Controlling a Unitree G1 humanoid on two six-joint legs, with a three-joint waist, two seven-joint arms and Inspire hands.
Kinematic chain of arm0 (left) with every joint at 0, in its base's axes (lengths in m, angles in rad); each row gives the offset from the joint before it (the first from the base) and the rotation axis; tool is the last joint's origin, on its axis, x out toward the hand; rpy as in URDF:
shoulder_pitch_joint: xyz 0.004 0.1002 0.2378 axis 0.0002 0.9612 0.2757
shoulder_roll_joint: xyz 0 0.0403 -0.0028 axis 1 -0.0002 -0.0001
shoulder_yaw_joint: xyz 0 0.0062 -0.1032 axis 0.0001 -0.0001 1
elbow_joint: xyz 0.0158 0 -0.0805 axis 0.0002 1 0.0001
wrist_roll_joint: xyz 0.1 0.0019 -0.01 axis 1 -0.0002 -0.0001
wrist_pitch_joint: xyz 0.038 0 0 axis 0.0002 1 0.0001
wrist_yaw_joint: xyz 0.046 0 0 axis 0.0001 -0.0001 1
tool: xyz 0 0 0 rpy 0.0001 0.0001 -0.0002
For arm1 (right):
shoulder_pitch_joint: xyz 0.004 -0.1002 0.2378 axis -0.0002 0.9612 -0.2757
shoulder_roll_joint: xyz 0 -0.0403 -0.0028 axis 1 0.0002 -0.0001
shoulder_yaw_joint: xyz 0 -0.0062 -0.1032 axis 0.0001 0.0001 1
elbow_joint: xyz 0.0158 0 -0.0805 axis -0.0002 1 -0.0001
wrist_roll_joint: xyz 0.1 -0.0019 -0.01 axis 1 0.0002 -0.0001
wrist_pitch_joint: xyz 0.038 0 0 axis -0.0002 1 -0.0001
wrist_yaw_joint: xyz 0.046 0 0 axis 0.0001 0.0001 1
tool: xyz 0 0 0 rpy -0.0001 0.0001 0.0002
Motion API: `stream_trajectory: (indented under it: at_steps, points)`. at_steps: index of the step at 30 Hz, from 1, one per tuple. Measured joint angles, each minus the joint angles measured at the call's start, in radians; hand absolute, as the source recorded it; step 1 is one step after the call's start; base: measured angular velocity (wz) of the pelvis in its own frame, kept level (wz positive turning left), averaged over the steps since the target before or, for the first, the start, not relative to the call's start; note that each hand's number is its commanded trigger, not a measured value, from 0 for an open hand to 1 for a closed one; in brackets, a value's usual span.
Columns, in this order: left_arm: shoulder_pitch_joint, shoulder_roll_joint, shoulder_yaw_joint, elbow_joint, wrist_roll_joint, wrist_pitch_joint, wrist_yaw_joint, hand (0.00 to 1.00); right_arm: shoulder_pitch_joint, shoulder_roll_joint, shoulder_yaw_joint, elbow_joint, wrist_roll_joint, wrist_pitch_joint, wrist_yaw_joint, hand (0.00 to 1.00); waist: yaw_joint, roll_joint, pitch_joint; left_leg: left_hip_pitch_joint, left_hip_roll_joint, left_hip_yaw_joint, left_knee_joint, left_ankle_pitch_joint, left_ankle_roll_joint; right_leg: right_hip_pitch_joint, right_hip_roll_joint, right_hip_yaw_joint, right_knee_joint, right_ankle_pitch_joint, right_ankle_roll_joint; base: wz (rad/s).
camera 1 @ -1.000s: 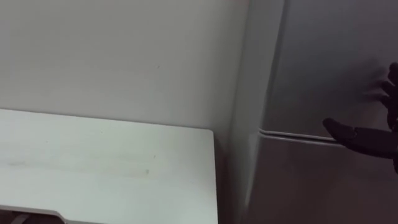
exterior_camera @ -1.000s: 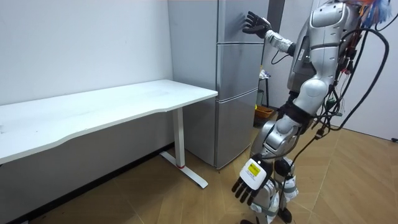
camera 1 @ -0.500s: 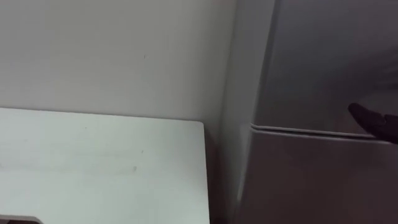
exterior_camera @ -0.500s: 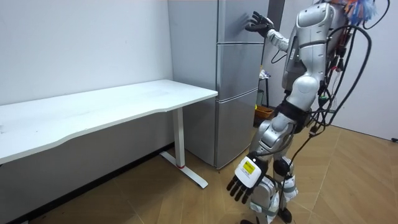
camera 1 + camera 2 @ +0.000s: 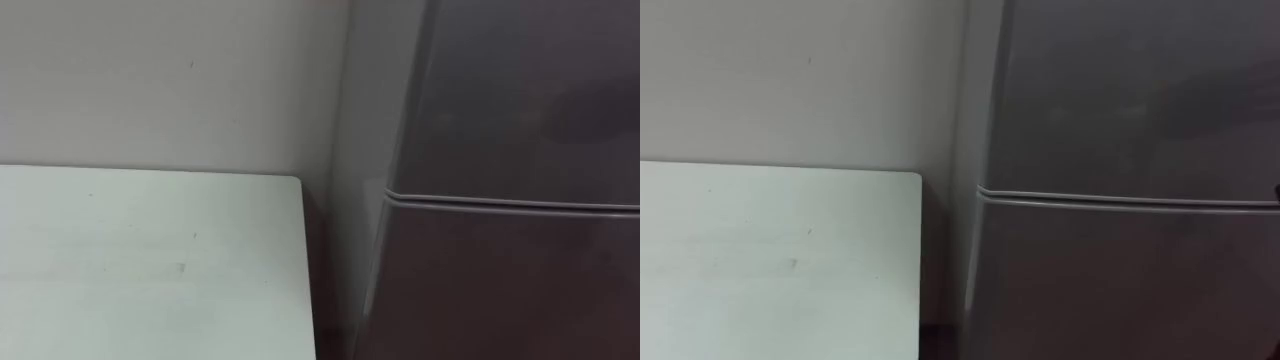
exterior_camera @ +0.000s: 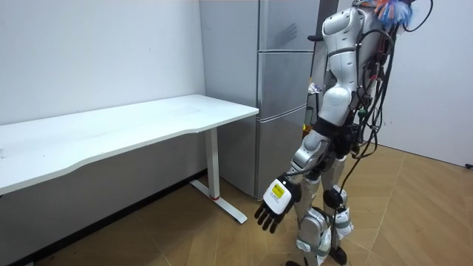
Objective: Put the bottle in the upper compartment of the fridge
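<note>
Robot stands right up against the fridge (image 6: 283, 111), facing it, both doors closed. Eye views show the upper door (image 5: 530, 90), the seam (image 5: 510, 203) below it, and the lower door (image 5: 500, 290). The white desk (image 5: 150, 260) sits just left of the fridge, against the wall (image 5: 170, 80). Left robot hand (image 6: 272, 213) hangs low by the leg, fingers apart and relaxed, holding nothing. Right robot hand (image 5: 1277, 188) is a dark sliver at the seam; it is open. Where the bottle is, cannot tell.

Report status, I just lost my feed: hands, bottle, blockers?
Left robot hand hangs open, empty. Right robot hand at view's edge by door seam, open. Upper fridge door shut, blocking.
</note>
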Motion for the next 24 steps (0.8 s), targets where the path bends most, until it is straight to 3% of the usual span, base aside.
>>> stream_trajectory:
  at_steps: [8, 15, 18, 24]
  points:
    - [0.005, -0.001, 0.012, -0.017, 0.001, 0.009, 0.041, 0.00, 0.064, -0.003, -0.092, 0.048, 0.054, 0.000, -0.123, 0.00, -0.007, -0.008, -0.0026, -0.001, 0.004, 0.017, 0.006, -0.001, -0.001, -0.009, 0.004, 0.022, 0.003, 0.000, -0.003, -0.06]
    - [0.002, -0.018, 0.011, -0.027, -0.020, 0.023, 0.067, 0.00, 0.133, 0.002, -0.098, 0.236, 0.122, 0.011, -0.184, 0.00, -0.013, 0.008, -0.0027, 0.001, 0.003, 0.024, 0.005, -0.003, 0.001, -0.010, 0.003, 0.029, 0.003, 0.000, -0.002, -0.02]
    - [0.006, -0.018, 0.011, -0.028, -0.021, 0.024, 0.077, 0.00, 0.168, 0.039, -0.134, 0.257, 0.107, 0.021, -0.247, 0.00, -0.028, 0.014, -0.0028, -0.002, 0.002, 0.012, 0.008, -0.003, 0.001, -0.010, 0.002, 0.018, 0.002, -0.005, -0.001, 0.07]
    - [0.001, -0.016, 0.006, -0.029, -0.061, 0.027, 0.080, 0.00, 0.202, 0.081, -0.122, 0.261, 0.129, 0.020, -0.354, 0.00, -0.025, 0.015, -0.0012, -0.004, 0.005, 0.037, 0.004, -0.006, -0.001, -0.027, 0.005, 0.042, 0.016, -0.006, -0.003, -0.10]
